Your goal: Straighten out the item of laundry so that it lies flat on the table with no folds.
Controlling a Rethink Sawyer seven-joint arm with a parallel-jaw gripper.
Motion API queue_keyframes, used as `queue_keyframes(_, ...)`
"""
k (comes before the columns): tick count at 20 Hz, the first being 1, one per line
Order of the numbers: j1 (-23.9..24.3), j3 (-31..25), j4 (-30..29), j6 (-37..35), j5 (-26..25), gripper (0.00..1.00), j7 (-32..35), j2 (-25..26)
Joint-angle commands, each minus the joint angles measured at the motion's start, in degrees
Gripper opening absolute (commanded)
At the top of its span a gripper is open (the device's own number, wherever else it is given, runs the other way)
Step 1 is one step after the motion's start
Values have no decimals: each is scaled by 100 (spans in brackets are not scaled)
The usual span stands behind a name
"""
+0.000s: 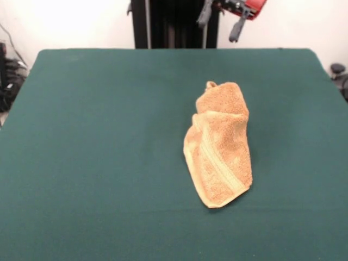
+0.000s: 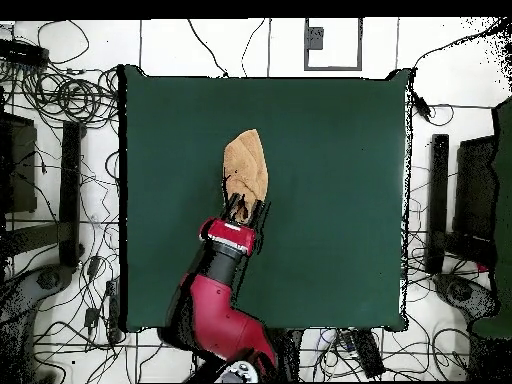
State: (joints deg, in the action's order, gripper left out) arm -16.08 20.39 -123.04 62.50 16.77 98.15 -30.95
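The item of laundry point(image 1: 220, 147), an orange-tan towel, lies crumpled and folded over itself right of the middle of the green table point(image 1: 98, 136). A woven band runs along its front fold, and a small corner sticks up at its far end. My gripper point(image 1: 218, 31) hangs open high above the towel's far end, with nothing between its fingers. In the overhead view the towel point(image 2: 246, 165) is a narrow pointed shape on the table point(image 2: 340, 180). There the gripper point(image 2: 243, 208) appears over the towel's end nearest the robot.
Tangled cables point(image 2: 70, 100) and dark equipment point(image 2: 478, 200) surround the table on the floor. A cable and dark gear point(image 1: 10, 76) sit off the table's left edge in the front view.
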Motion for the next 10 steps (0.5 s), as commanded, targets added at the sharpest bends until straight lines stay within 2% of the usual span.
queue_keyframes(1, 942, -958, 828, -1299, -2050, 100, 1154, -26)
queue_keyframes(3, 824, -891, 939, -718, -2039, 100, 1143, 409)
queue_keyframes(4, 929, -1073, 993, -925, -2224, 100, 1216, 490)
queue_keyframes(5, 1058, -1247, 1020, -1265, -2411, 100, 1270, 491)
queue_keyframes(6, 1443, -1737, 1022, -2086, -2820, 100, 1464, 401)
queue_keyframes(7, 1580, -1924, 1014, -2427, -2932, 100, 1497, 366)
queue_keyframes(8, 1713, -2122, 959, -2895, -2891, 100, 1492, 332)
queue_keyframes(10, 1819, -2292, 918, -3178, -2802, 100, 1481, 380)
